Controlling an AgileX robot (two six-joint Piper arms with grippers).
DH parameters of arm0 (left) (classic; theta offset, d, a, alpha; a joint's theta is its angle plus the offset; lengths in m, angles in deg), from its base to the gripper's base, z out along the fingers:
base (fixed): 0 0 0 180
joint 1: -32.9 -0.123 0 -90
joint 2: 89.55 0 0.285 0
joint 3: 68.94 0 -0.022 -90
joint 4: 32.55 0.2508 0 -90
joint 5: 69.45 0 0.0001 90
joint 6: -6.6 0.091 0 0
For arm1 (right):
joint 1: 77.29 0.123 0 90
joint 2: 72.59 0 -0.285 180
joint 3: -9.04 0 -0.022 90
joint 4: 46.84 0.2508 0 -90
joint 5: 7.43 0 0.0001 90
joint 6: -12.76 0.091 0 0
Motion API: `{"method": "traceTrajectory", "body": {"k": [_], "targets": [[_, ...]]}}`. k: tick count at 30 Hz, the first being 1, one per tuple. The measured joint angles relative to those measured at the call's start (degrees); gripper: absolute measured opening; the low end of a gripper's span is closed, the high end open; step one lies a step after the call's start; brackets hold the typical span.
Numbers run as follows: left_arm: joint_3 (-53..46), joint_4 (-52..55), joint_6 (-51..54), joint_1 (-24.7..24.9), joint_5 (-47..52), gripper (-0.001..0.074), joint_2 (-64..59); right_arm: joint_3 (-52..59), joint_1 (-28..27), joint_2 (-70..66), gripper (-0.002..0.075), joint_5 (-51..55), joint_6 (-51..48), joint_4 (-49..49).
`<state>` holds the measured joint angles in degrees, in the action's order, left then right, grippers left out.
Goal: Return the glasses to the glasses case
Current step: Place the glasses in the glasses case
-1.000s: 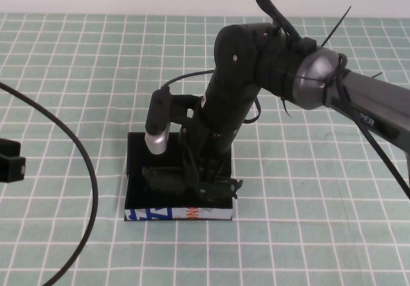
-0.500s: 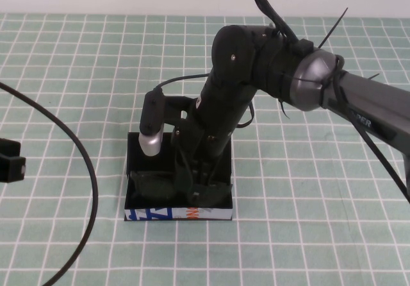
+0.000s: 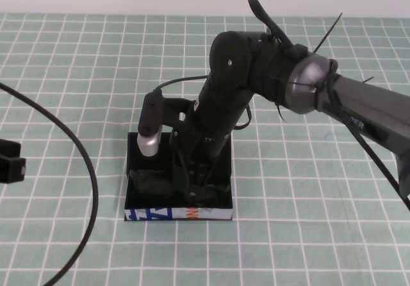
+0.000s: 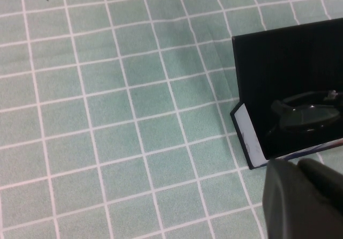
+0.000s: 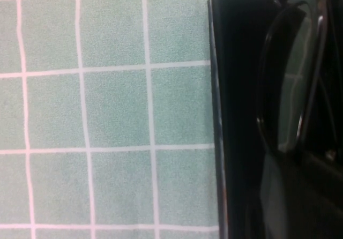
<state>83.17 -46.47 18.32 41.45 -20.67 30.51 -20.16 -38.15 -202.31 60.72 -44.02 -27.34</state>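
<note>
The glasses [image 3: 154,185] lie down inside the glasses case [image 3: 178,214], their dark frame filling the near-left part of the open box. We see the case resting on the green checked tablecloth [image 3: 77,74], with its white side printed in blue and orange facing the robot and its black flap lid standing upright on the far side.

Our right gripper [image 3: 195,186] reaches steeply down into the case, just right of the lens we can make out. The black fingers merge with the black frame and the black interior, so we cannot tell whether they are apart, together or clamped on the glasses. In the right wrist view, 1 lens [image 5: 292,78] sits close against the case wall [image 5: 217,116], with bare cloth running right up to the outer edge.

Our left gripper [image 3: 11,161] hangs at the left edge of the table, well apart from the case; its fingers do not show clearly enough to judge. A black cable [image 3: 86,170] arcs across the cloth between it and the case. On the right and far sides of the case the cloth lies open.
</note>
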Motion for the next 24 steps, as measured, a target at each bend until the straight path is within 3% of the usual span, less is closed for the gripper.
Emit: {"method": "traceTrajectory", "body": {"k": [16,20,24], "targets": [[0.0,0.0,0.0,0.0,0.3,-0.0002,-0.1,-0.4,0.0,0.0,0.0159,-2.2,0.1,-0.7],[0.0,-1.7,3.8,0.0,2.2,-0.0002,-2.0,-3.1,0.0,0.0,0.0139,-2.2,1.4,-1.6],[0.0,-11.1,19.8,1.0,3.9,-0.0002,-5.2,-7.2,-1.2,0.0,0.0033,-2.1,5.4,-1.4]]}}
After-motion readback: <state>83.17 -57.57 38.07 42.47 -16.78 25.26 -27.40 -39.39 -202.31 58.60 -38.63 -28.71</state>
